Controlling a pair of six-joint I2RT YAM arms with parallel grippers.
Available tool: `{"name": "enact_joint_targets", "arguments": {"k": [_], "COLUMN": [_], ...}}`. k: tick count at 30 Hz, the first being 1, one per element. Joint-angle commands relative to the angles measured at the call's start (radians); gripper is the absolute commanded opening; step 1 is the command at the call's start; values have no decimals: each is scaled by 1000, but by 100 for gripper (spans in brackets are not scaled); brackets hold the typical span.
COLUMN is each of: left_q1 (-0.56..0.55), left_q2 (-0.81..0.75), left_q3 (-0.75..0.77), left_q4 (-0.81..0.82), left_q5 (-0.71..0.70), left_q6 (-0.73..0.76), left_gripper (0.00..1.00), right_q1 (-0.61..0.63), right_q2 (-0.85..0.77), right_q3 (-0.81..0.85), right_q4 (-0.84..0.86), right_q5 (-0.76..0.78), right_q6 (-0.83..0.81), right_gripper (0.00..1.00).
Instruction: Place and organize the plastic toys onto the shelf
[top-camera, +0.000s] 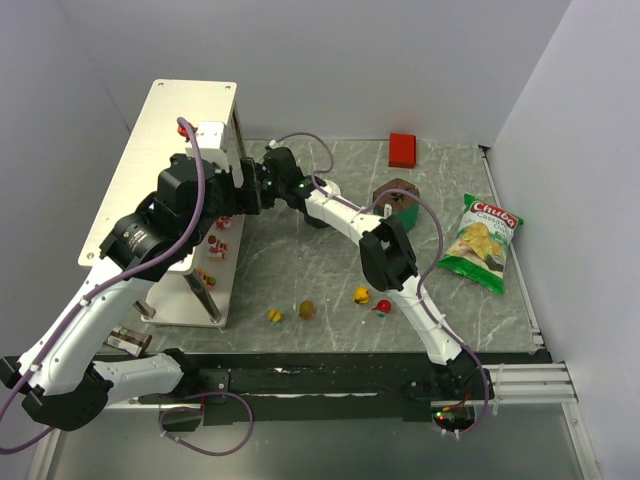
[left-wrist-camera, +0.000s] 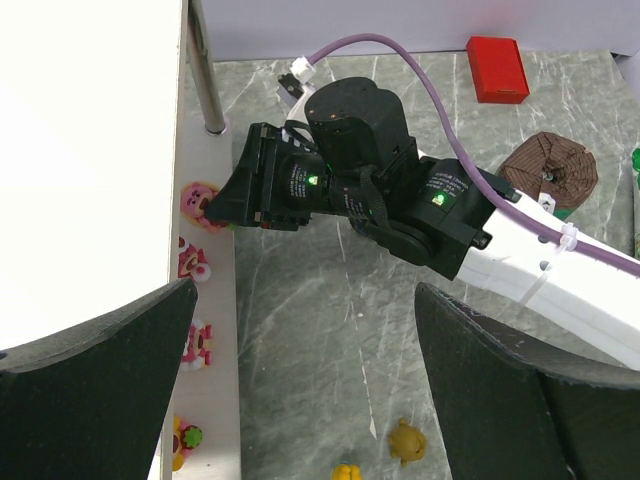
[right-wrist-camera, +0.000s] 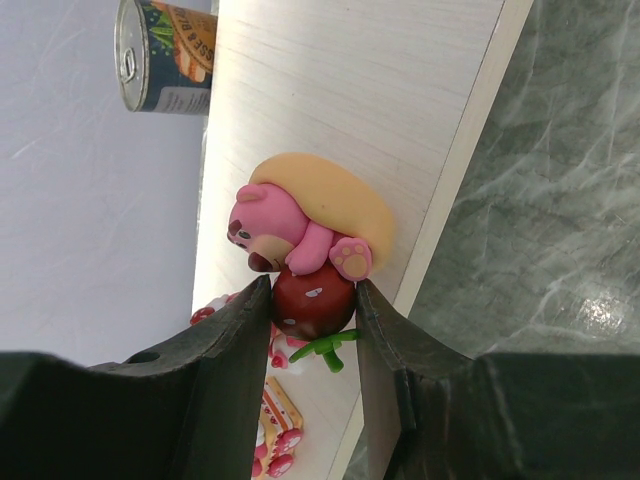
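Observation:
My right gripper (right-wrist-camera: 313, 292) is shut on a plastic toy (right-wrist-camera: 300, 230): a pink bear under a tan hood, sitting on a dark red strawberry, and the pads squeeze the strawberry. It hangs just over the edge of the lower board of the white shelf (right-wrist-camera: 400, 90). More pink toys (left-wrist-camera: 192, 260) lie in a row along that board. My left gripper (left-wrist-camera: 305, 350) is open and hovers above the table beside the shelf, holding nothing. Loose toys lie on the table: yellow ones (top-camera: 274, 316) (top-camera: 361, 295), an olive one (top-camera: 307, 310) and a red one (top-camera: 382, 305).
A tin can (right-wrist-camera: 165, 55) stands upright beyond the shelf board. At the back of the table are a red block (top-camera: 402, 149) and a brown-topped cup (top-camera: 398, 197). A green chip bag (top-camera: 480, 243) lies at the right. The shelf's flat top (top-camera: 170, 140) lies under my left arm.

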Motion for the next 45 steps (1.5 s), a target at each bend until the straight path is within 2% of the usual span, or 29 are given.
{"name": "enact_joint_targets", "arguments": {"k": [1,4,15,29,45], "left_q1": [3,3,3,3,3], "left_q2": [-17,-20,-22,-11,-8], "left_q3": [35,35,38,46,60], "left_q4": [18,18,15,9,9], "left_q5": [8,5,-1,-5,-2], "left_q6": [14,14,15,15,21], "left_gripper": [96,97,96,96,96], "right_q1": [3,-1,-26,-55,-54], "right_q2": [19,5,6,6,-113], "right_q3": [45,17,5,11,-125], "right_q4": [0,15,72,109,137], "right_q5": [10,-3,-43,-69,-74], "right_q6": [6,26,95,126,11], "right_gripper": [29,36,49,50,54]}}
